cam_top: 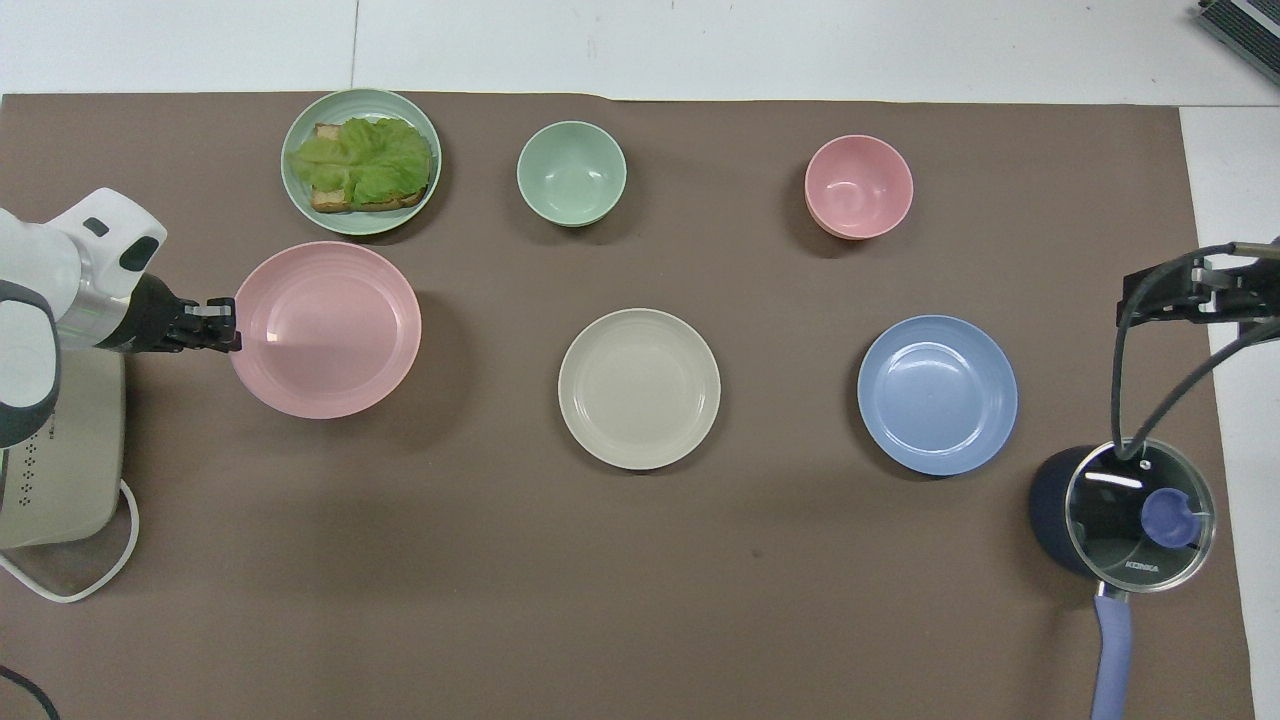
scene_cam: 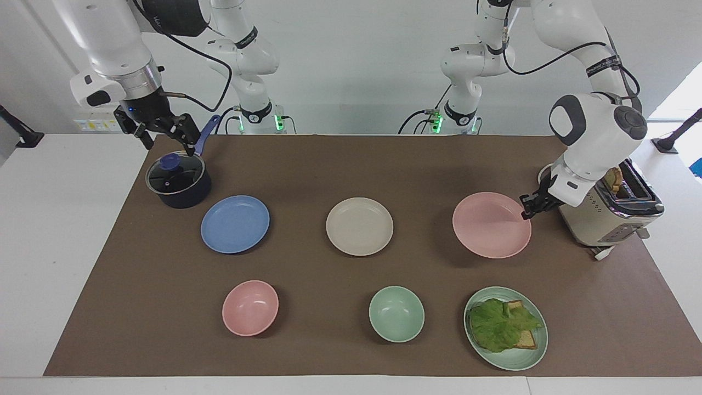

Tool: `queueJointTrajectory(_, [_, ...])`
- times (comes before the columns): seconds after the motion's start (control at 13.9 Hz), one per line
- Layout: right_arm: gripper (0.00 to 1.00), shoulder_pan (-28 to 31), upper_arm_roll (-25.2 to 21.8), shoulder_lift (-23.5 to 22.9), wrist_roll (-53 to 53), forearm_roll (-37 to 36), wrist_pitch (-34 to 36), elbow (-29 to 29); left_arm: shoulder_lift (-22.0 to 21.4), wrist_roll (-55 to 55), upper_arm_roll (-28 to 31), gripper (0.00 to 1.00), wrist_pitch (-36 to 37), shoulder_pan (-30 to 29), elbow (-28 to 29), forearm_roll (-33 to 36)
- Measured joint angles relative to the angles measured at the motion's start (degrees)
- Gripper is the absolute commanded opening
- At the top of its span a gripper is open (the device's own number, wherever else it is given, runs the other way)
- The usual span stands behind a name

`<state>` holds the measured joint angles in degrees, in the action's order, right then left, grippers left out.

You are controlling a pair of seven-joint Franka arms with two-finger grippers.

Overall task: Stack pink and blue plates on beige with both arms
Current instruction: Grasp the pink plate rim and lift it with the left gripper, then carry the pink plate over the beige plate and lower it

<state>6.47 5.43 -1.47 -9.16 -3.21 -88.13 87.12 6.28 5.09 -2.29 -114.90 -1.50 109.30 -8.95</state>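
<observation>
Brown mat point(scene_cam: 351, 164), four plates, two bowls

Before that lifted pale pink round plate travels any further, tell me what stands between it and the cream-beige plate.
Nothing visible does. The left gripper is shut on the rim of the pale pink round plate, raised above the brown mat. Only bare mat lies between it and the cream-beige round plate. The lettuce sandwich plate lies farther from the robots, off that path.

plates: 4 — pink point(scene_cam: 491, 225), beige point(scene_cam: 359, 226), blue point(scene_cam: 235, 224), green point(scene_cam: 507, 354)
bowls: 2 — pink point(scene_cam: 250, 307), green point(scene_cam: 396, 314)
pots: 1, lidded point(scene_cam: 178, 181)
toasters: 1 point(scene_cam: 611, 216)
sandwiches: 1, lettuce-topped point(scene_cam: 502, 325)
arms: 2
grippers: 2 — left point(scene_cam: 531, 207), right point(scene_cam: 164, 134)
</observation>
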Motion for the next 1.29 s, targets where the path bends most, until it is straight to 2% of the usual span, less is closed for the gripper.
queueJointTrajectory(0.14, [1.0, 0.0, 0.0, 0.0, 0.0, 0.0, 0.0, 0.0, -0.88, 6.8, -0.65, 0.0, -0.11, 3.87, 0.02, -1.07])
queueJointTrajectory(0.29, [1.0, 0.0, 0.0, 0.0, 0.0, 0.0, 0.0, 0.0, -1.0, 15.25, -0.98, 0.0, -1.59, 10.18, 0.1, -1.52])
queueJointTrajectory(0.5, [1.0, 0.01, 0.0, 0.0, 0.0, 0.0, 0.0, 0.0, -0.74, 25.48, -1.12, 0.0, -7.11, 19.23, 1.69, -1.54])
queueJointTrajectory(0.65, [1.0, 0.06, -0.02, 0.0, 0.0, 0.0, 0.0, 0.0, -0.22, 28.5, -1.13, 0.0, -11.06, 23.51, 4.09, -1.53])
queueJointTrajectory(1.29, [1.0, 0.47, -0.02, 0.0, 0.06, 0.0, 0.0, 0.0, 0.26, 31.41, -0.9, 0.0, -16.18, 30.44, 10.29, -0.48])
